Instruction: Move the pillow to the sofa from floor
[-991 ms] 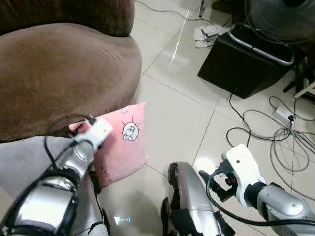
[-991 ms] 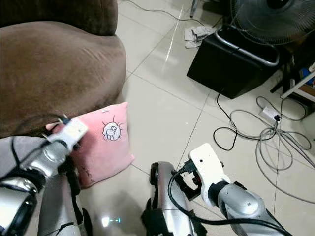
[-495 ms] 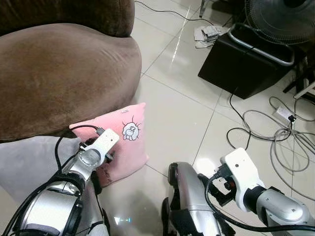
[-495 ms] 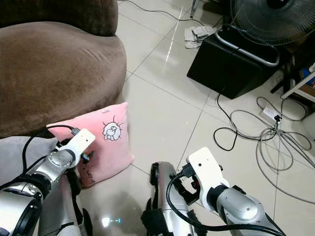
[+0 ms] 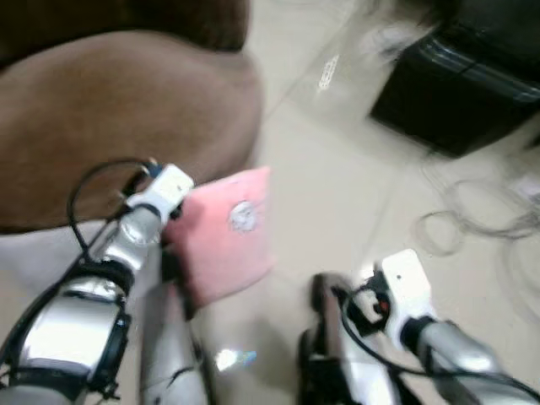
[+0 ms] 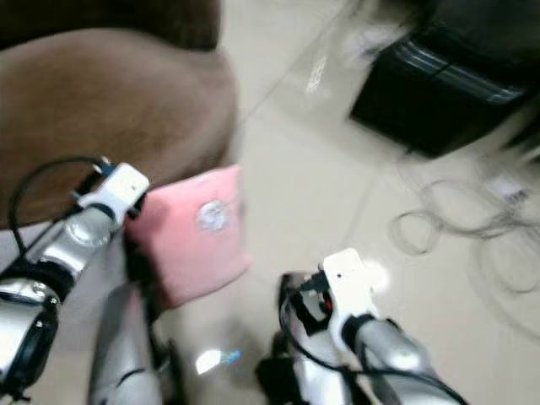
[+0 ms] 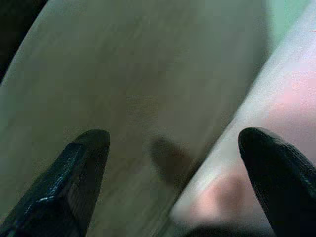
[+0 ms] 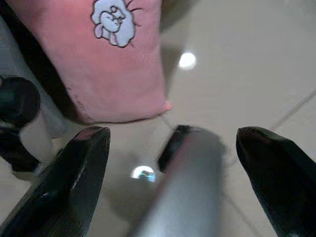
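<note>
One pink square fabric pillow (image 5: 226, 240) with a white cartoon print is seen on the pale tiled floor (image 5: 337, 194), against the brown sofa (image 5: 110, 118). Both end effectors, left (image 7: 177, 173) at the pillow's far-left corner and right (image 8: 173, 177), are spread wide, empty. One black box (image 5: 456, 93) lies far right.

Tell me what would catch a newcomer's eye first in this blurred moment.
The pink pillow with its white cartoon patch stands out, lying on the pale tiled floor against the foot of the brown sofa. The left gripper, fingers open, is at the pillow's upper edge beside the sofa. The right gripper, also open, hangs low over the tiles to the pillow's right.
</note>
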You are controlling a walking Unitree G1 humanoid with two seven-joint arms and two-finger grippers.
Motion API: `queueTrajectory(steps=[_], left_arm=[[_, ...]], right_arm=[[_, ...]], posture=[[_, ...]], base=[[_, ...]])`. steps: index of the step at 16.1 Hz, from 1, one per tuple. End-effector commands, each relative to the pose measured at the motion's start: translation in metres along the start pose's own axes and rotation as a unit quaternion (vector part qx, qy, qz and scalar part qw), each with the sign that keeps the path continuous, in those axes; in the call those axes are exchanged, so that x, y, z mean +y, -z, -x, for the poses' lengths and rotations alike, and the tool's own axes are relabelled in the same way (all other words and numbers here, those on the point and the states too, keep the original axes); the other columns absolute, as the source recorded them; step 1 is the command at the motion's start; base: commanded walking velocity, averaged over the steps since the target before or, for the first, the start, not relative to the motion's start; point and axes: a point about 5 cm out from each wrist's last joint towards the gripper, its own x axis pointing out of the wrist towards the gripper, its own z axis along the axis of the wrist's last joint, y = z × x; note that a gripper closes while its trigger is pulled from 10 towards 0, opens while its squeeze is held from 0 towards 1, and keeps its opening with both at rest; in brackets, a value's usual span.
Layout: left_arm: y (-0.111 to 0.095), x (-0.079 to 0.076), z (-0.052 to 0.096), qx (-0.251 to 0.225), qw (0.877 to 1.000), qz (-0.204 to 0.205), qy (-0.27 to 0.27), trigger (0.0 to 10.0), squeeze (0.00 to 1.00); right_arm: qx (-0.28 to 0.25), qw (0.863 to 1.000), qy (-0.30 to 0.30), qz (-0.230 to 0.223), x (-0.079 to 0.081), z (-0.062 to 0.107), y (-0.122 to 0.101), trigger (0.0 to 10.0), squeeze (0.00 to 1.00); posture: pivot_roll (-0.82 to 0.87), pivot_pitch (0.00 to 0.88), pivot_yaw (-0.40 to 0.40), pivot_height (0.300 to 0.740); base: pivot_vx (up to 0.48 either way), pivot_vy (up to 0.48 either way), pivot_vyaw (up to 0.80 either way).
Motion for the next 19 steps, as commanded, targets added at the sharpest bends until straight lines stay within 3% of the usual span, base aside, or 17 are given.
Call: queueTrajectory(steps=[1, 4, 6, 9, 12, 14, 17, 19], left_arm=[[0.004, -0.002, 0.001, 0.005, 1.0, 0.007, 0.005, 10.0, 0.0], [0.002, 0.006, 0.001, -0.005, 0.999, -0.027, 0.02, 10.0, 0.0], [0.0, 0.011, 0.0, -0.008, 1.0, -0.021, 0.011, 10.0, 0.0], [-0.016, 0.004, -0.003, -0.037, 0.999, 0.017, 0.016, 10.0, 0.0], [-0.029, -0.017, -0.005, -0.046, 0.995, 0.071, 0.055, 10.0, 0.0], [-0.028, -0.042, -0.002, -0.029, 0.989, 0.094, 0.11, 10.0, 0.0], [-0.021, -0.053, 0.001, -0.018, 0.992, 0.059, 0.114, 10.0, 0.0], [-0.013, -0.052, 0.002, -0.004, 0.992, 0.06, 0.107, 10.0, 0.0]], right_arm=[[-0.003, 1.0, 0.013, 0.0, -0.003, 0.0, 0.002, 10.0, 0.0], [-0.056, 0.998, 0.027, 0.005, -0.001, -0.017, -0.007, 10.0, 0.0], [-0.075, 0.997, 0.034, 0.012, -0.003, -0.021, -0.013, 10.0, 0.0], [-0.115, 0.991, 0.058, 0.043, -0.016, -0.021, -0.026, 10.0, 0.0], [-0.12, 0.989, 0.069, 0.053, -0.017, -0.009, -0.028, 10.0, 0.0], [-0.122, 0.989, 0.058, 0.062, -0.009, -0.002, -0.028, 10.0, 0.0], [-0.125, 0.989, 0.057, 0.061, -0.006, 0.002, -0.029, 10.0, 0.0], [-0.128, 0.988, 0.056, 0.061, -0.003, 0.005, -0.031, 10.0, 0.0]], posture=[[0.02, 0.356, -0.055, 0.531], [0.06, 0.357, 0.019, 0.531], [0.05, 0.369, 0.04, 0.531], [-0.01, 0.386, 0.042, 0.531], [-0.06, 0.38, 0.031, 0.531], [-0.08, 0.383, 0.026, 0.531], [-0.1, 0.376, 0.022, 0.531], [-0.13, 0.363, 0.014, 0.531]], base=[[0.0, 0.0, 0.0], [0.0, 0.0, 0.0], [0.0, 0.0, 0.0], [0.0, 0.0, 0.0], [0.0, 0.0, 0.0], [0.0, 0.0, 0.0], [0.0, 0.0, 0.0], [0.0, 0.0, 0.0]])
